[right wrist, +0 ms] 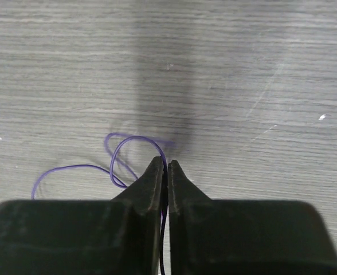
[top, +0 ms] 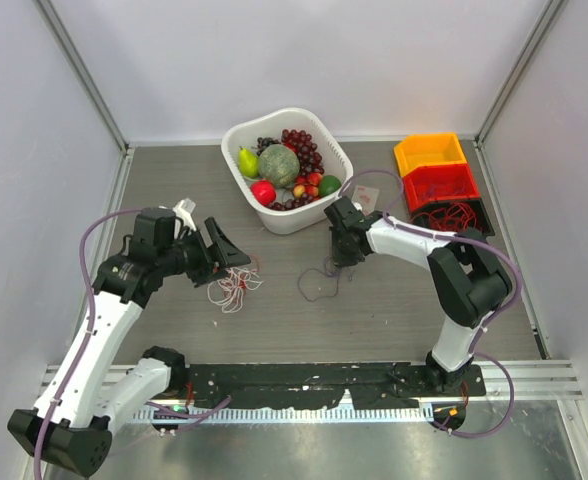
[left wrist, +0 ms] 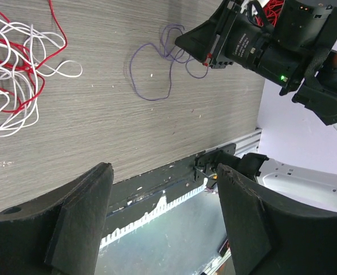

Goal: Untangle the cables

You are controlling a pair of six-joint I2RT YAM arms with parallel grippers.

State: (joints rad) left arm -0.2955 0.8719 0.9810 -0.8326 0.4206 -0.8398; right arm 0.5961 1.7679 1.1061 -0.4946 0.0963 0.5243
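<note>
The grey wood-grain worktop [top: 394, 320] sits inside pale walls, with a white fruit basket [top: 296, 218] at upper centre and an orange bin [top: 429, 152] and a red bin [top: 441, 185] at upper right. The left arm bends in from lower left, its left tool [left wrist: 163, 170] wide open near the red and white cables [top: 232, 290] at centre left. The right arm folds back from lower right. Its right tool [right wrist: 167, 164] is pinched closed on the purple cable [right wrist: 71, 167] at frame centre.
</note>
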